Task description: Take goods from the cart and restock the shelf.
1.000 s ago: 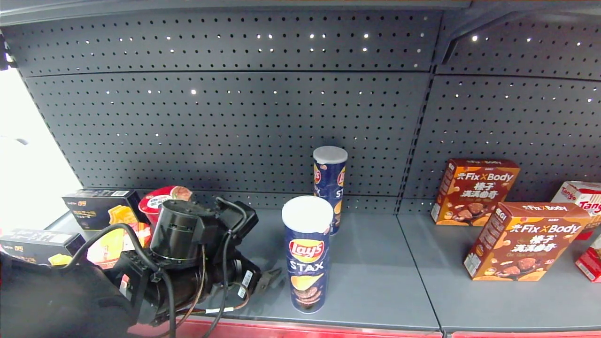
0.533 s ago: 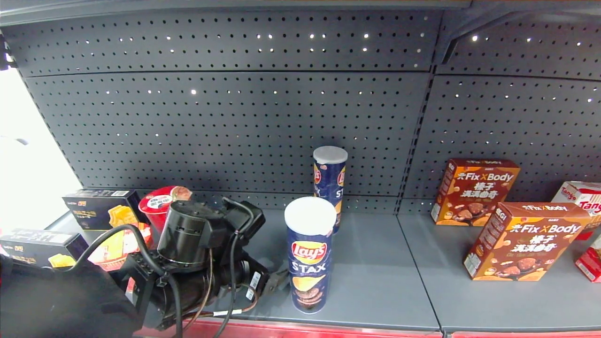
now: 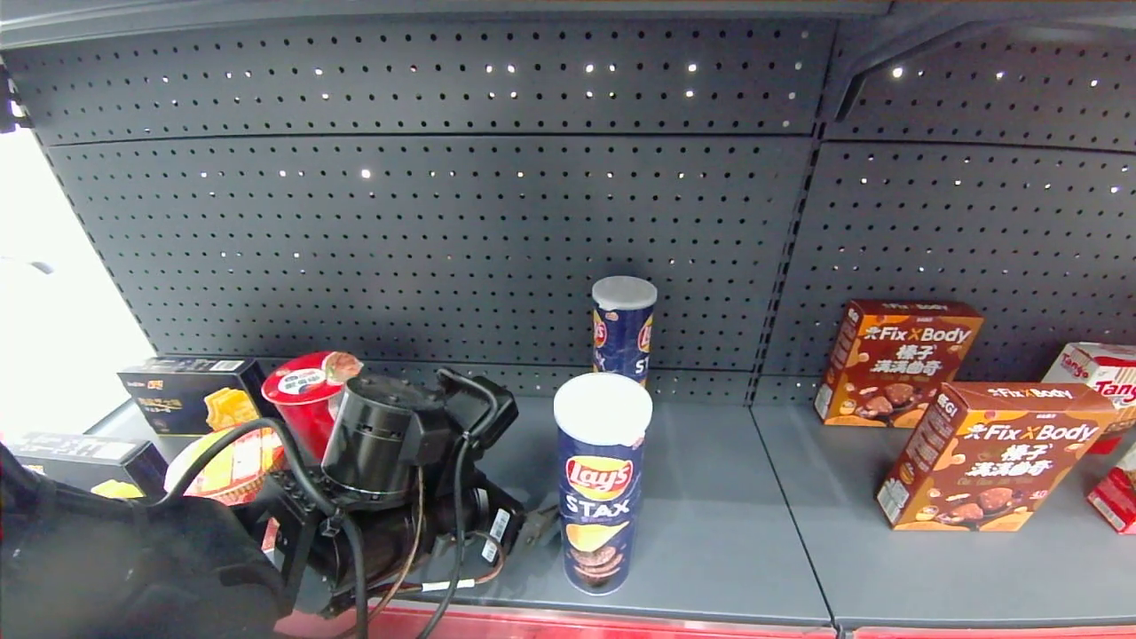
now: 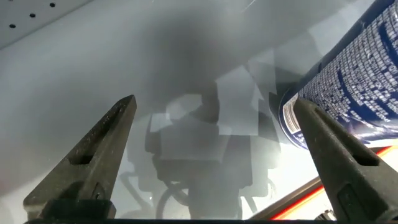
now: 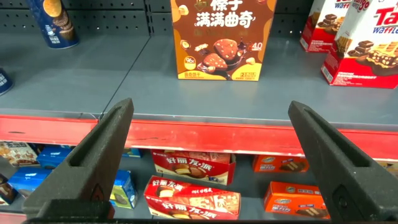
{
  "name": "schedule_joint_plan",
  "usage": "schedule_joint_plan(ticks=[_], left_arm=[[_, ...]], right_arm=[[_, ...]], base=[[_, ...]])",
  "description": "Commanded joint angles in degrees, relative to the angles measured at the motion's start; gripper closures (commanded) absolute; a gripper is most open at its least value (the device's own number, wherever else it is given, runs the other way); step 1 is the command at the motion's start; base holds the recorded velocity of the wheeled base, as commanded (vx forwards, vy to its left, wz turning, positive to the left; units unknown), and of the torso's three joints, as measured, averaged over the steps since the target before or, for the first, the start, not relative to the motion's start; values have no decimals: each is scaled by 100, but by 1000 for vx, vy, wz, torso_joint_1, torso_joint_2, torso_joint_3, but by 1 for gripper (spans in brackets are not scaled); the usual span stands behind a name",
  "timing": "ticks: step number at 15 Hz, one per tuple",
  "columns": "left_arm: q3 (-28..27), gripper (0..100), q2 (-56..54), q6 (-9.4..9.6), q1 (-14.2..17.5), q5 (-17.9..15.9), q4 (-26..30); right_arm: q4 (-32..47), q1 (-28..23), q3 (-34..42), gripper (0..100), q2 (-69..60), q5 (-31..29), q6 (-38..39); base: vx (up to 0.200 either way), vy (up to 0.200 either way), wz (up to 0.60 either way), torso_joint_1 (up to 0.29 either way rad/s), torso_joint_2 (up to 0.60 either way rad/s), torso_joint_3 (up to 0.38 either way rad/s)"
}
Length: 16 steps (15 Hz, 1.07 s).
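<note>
Just beside the left gripper [image 4: 214, 106], fingers spread wide and empty: one tall cylindrical chip can [image 3: 602, 484], navy printed label, flat white lid, upright on the smooth grey metal shelf [image 3: 710, 532]. Behind it, a matching can [image 3: 623, 328]. Right gripper [image 5: 211, 106] likewise fully spread, empty, facing a brown cardboard box [image 5: 222, 37].

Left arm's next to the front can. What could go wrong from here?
1. The front can stands near the shelf lip, with the open left gripper close beside it: a sideways nudge may tip it off.
2. The left arm's wrist is close to the red cup; pulling back may knock it.
</note>
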Motion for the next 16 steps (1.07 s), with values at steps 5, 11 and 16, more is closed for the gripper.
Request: schedule_joint_plan(ticks=[5,11,16], left_arm=[[-151,0,126,4,-121,68,14],[-213,0,161,-5,-173,94,23],[-37,0,170,-5,-103,261,49]], right_arm=[[0,2,0,0,7,1,0],[0,2,0,0,7,1,0],[0,2,0,0,7,1,0]], base=[[0,0,0,0,0,0],[0,0,0,0,0,0],[0,0,0,0,0,0]])
